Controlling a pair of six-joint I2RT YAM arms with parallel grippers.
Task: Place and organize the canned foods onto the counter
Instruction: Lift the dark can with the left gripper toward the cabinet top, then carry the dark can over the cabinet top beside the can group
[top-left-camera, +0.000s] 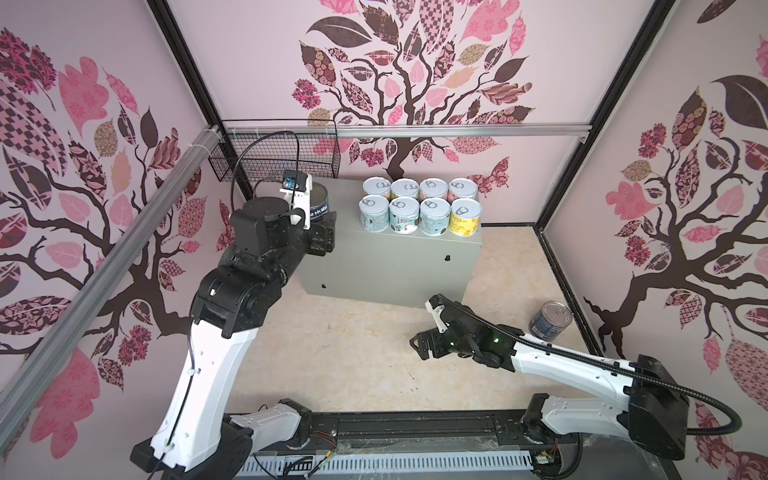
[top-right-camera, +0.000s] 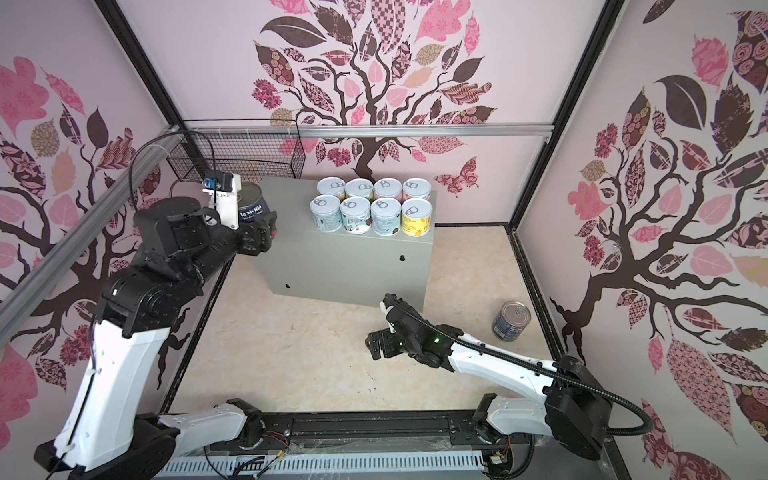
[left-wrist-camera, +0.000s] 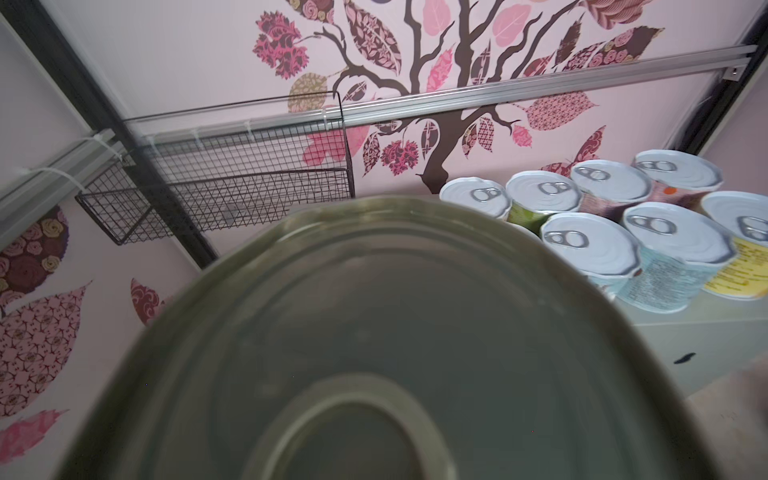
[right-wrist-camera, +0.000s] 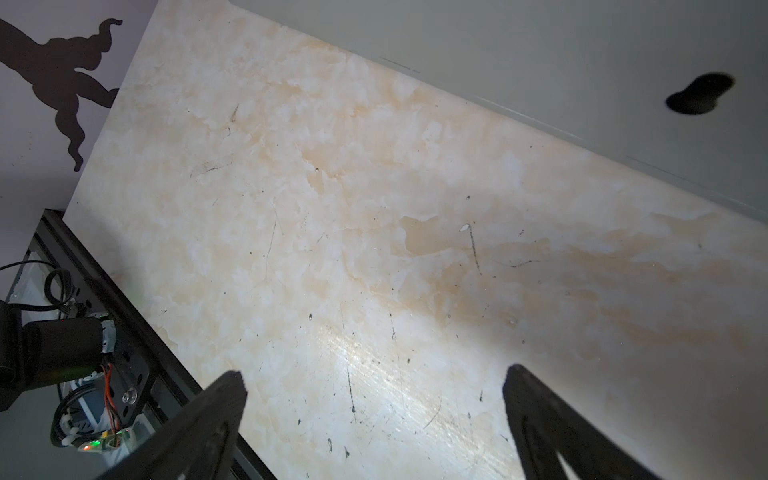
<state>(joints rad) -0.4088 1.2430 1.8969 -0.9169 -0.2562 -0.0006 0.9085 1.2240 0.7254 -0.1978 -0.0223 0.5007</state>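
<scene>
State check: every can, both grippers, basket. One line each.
Eight short cans: upright on the counter, two rows of four.
Dark blue can: held upright by the left gripper at the counter's left end.
Second tall can: standing on the floor, right of the counter.
Right gripper: open, empty.
Wire basket: looks empty.

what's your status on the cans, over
Left gripper shut on dark blue can, at counter left end. Right gripper open, empty. Eight short cans placed; one tall can on floor. Nothing blocking.
</scene>
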